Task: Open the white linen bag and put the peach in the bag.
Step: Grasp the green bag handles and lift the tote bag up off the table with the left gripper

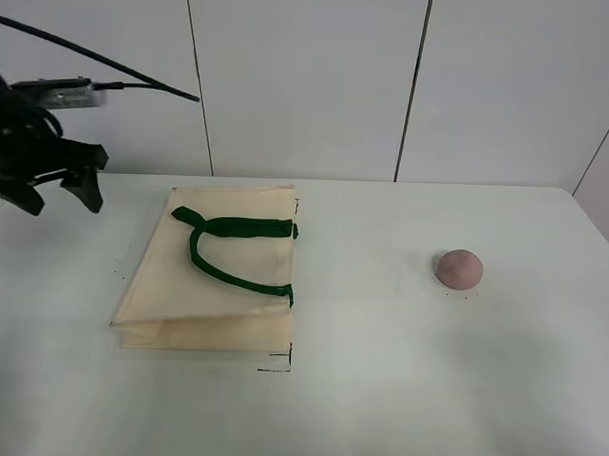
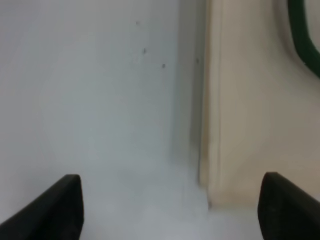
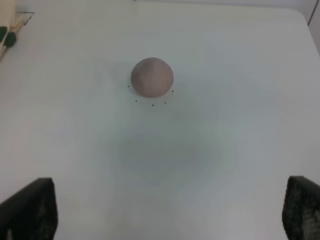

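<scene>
The white linen bag lies flat and folded on the table left of centre, its dark green handles on top. The peach sits alone on the right side of the table. My left gripper is open, raised at the far left, apart from the bag's left edge; the left wrist view shows the bag's edge between its fingertips. My right gripper is open and empty; the right wrist view shows the peach well beyond it. The right arm is out of the exterior view.
The white table carries small black marks near the bag's corners and around the peach. A panelled white wall stands behind. A corner of the bag shows at the edge of the right wrist view.
</scene>
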Tool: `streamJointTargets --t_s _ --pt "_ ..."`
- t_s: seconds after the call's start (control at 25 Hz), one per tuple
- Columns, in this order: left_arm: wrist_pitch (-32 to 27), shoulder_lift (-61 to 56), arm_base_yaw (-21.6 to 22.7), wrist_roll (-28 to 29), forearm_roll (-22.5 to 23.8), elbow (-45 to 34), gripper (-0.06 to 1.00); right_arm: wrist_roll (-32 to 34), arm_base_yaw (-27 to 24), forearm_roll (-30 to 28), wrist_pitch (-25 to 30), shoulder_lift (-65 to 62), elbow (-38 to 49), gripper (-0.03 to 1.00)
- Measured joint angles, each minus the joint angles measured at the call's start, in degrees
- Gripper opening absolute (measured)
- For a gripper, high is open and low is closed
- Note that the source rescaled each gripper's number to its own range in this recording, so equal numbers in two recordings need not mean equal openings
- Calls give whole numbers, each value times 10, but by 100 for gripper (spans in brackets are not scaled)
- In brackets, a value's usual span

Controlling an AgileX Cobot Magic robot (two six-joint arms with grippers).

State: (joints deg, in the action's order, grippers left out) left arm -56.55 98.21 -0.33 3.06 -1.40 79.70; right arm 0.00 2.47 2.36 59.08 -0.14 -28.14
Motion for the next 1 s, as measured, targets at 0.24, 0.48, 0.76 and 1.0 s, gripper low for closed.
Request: streamJointTargets --t_s 0.24,0.48,0.76,1.0 --pt "-10 111 -66 47 -13 100 100 0 0 0 0 0 0 100" --pt "6 183 -166 126 14 158 100 0 0 0 0 0 0 100" --pt "7 251 -175 150 40 186 100 0 0 0 0 0 0 100" --pt "31 276 -161 154 41 186 100 0 0 0 0 0 0 100"
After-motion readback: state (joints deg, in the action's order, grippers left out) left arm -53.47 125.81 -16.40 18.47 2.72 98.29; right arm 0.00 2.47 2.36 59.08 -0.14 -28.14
